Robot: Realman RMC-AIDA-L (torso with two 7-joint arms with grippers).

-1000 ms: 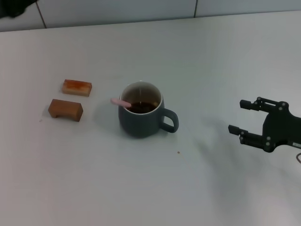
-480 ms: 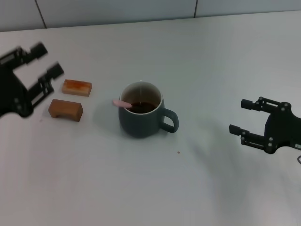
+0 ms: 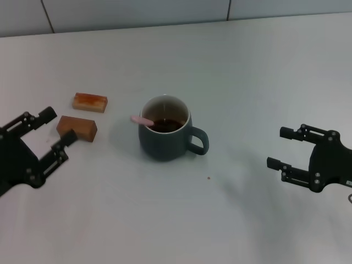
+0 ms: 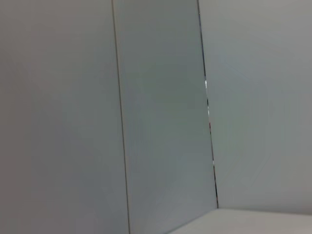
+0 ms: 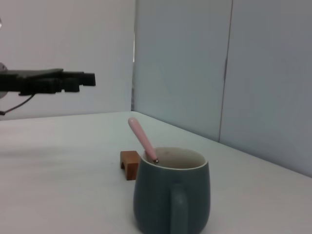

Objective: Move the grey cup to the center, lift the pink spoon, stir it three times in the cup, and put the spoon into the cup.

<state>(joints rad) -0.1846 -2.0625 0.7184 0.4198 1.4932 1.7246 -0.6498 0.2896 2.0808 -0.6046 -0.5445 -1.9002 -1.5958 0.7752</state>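
The grey cup [image 3: 165,135] stands upright in the middle of the white table [image 3: 231,71], handle toward my right, with dark liquid inside. The pink spoon [image 3: 142,120] rests in the cup, its pale pink handle leaning out over the rim on my left. In the right wrist view the cup [image 5: 170,195] and the spoon [image 5: 142,139] show head-on. My left gripper [image 3: 54,130] is open and empty, held well above the table on the left, well apart from the cup; it also shows in the right wrist view [image 5: 83,80]. My right gripper [image 3: 279,148] is open and empty at the right, well apart from the cup.
Two brown rectangular blocks lie left of the cup: an orange-brown one [image 3: 90,102] farther back and a darker one [image 3: 77,128] nearer, close to my left gripper's fingertips. One block [image 5: 130,164] shows behind the cup in the right wrist view. A tiled wall [image 4: 161,117] runs behind the table.
My left arm came into view from the far left and moved down and toward me, now well above the table near the darker block. My right gripper drifted slightly toward me. Cup and spoon have not moved.
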